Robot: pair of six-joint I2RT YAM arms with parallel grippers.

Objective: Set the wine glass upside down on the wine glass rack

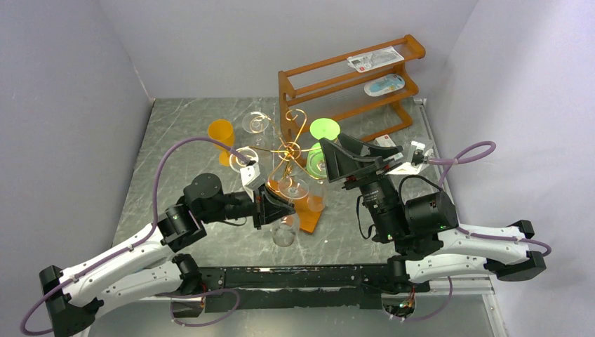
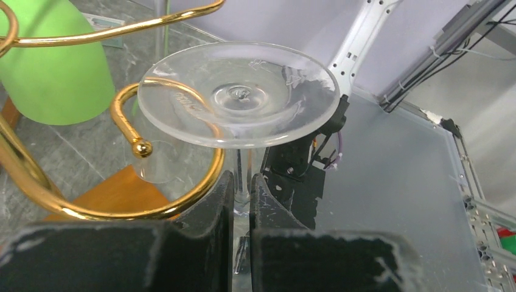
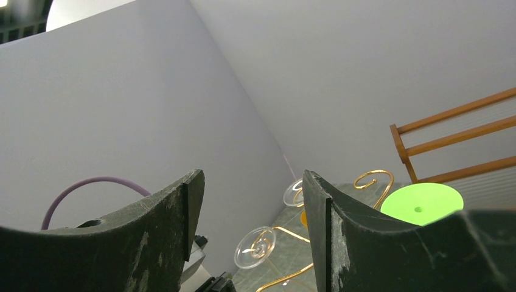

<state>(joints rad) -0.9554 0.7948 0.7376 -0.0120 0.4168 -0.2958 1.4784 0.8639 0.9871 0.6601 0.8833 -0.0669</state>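
Step in hand: hanging. Left tool (image 2: 242, 204) pinching stem of wine glass (image 2: 237, 97); glass inverted, foot up at frame centre. Stem just right of wine glass rack (image 2: 18, 163) scroll, seemingly outside loop. Right tool (image 3: 252, 185) spread, empty. Next, likely: slide stem into scroll, settle foot on wire, release.

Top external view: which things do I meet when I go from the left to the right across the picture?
orange cup → wine glass rack → green glass → white packet → purple cable
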